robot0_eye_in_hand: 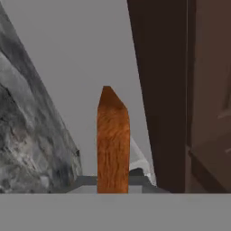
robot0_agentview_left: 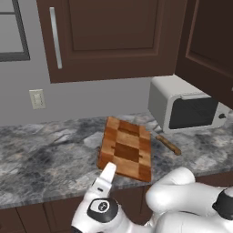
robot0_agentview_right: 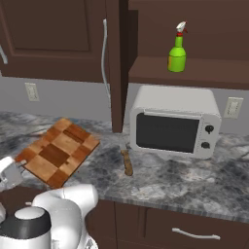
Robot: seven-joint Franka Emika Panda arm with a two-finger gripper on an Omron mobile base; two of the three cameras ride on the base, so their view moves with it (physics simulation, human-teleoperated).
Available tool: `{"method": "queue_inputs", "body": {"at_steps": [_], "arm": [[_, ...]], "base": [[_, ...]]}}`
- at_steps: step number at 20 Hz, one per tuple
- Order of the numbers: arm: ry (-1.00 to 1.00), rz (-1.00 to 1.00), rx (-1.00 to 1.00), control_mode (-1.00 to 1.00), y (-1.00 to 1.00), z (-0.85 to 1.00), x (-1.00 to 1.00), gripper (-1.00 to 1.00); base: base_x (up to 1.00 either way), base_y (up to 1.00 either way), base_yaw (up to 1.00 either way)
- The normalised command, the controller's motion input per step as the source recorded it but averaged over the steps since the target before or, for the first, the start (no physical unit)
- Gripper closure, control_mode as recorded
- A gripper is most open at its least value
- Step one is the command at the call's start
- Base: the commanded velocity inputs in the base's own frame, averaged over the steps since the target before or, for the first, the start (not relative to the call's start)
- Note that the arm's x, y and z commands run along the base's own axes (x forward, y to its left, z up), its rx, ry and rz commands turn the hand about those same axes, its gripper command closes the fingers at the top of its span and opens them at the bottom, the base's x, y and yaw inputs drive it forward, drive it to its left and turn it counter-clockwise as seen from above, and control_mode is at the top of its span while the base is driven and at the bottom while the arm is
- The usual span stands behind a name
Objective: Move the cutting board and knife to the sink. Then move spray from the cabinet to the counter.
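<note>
Flanking the cutting board [robot0_agentview_right: 57, 154], knife [robot0_agentview_right: 127, 163] and microwave [robot0_agentview_right: 173, 127] sit rightward.

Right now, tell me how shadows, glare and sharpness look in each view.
Left base view: even, flat light, only a faint shadow beside the cutting board, no glare on the microwave. Right base view: soft shade under the cabinet, spray crisp. Hand view: the board's edge looms close, slightly soft.
</note>
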Motion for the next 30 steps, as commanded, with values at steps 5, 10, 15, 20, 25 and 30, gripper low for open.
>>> {"method": "queue_inputs", "body": {"at_steps": [5, 10, 15, 20, 25, 30], "arm": [[-0.26, 0.00, -0.09, -1.00, 0.50, 1.00, -0.27, 1.00], [-0.03, 0.00, -0.03, -1.00, 0.52, 1.00, -0.64, 1.00], [0.20, -0.09, 0.00, -1.00, 0.22, 1.00, -0.78, 1.00], [0.46, -0.13, 0.06, -1.00, 0.00, 0.97, -0.76, 1.00], [0.46, 0.07, 0.01, -1.00, -0.05, 0.18, -0.06, 1.00], [0.00, 0.00, 0.00, -1.00, 0.00, 0.00, 0.00, 1.00]], "base": [[0.00, 0.00, 0.00], [0.00, 0.00, 0.00], [0.00, 0.00, 0.00], [0.00, 0.00, 0.00], [0.00, 0.00, 0.00], [0.00, 0.00, 0.00]]}}
